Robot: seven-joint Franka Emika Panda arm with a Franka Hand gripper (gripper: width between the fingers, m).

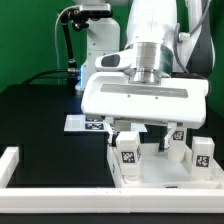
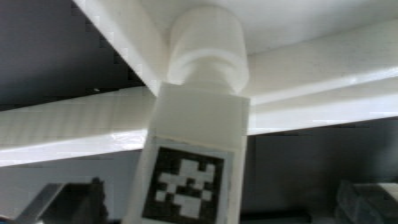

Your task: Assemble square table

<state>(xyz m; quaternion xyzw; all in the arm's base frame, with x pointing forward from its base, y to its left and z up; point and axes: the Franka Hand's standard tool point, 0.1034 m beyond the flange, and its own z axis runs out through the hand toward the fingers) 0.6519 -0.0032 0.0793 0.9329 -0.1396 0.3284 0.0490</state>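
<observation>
The square table's white slab [image 1: 150, 178] lies at the front on the exterior view's right, with tagged white leg blocks standing on it. My gripper [image 1: 131, 138] hangs at a tilt over the nearest leg [image 1: 127, 150], a dark finger [image 1: 112, 130] on each side. In the wrist view that leg [image 2: 192, 150] fills the middle, tag facing the camera, its rounded end against the slab's rim [image 2: 71, 130]. The fingers [image 2: 71, 200] stand apart from the leg on both sides, so the gripper [image 2: 217, 202] is open around it. Two more legs [image 1: 178, 140] [image 1: 203, 152] stand further to the right.
The marker board [image 1: 85, 123] lies flat on the black table behind the slab. A long white rail [image 1: 60, 195] with an upturned end [image 1: 10, 165] runs along the front edge. The arm's base and a camera stand are at the back.
</observation>
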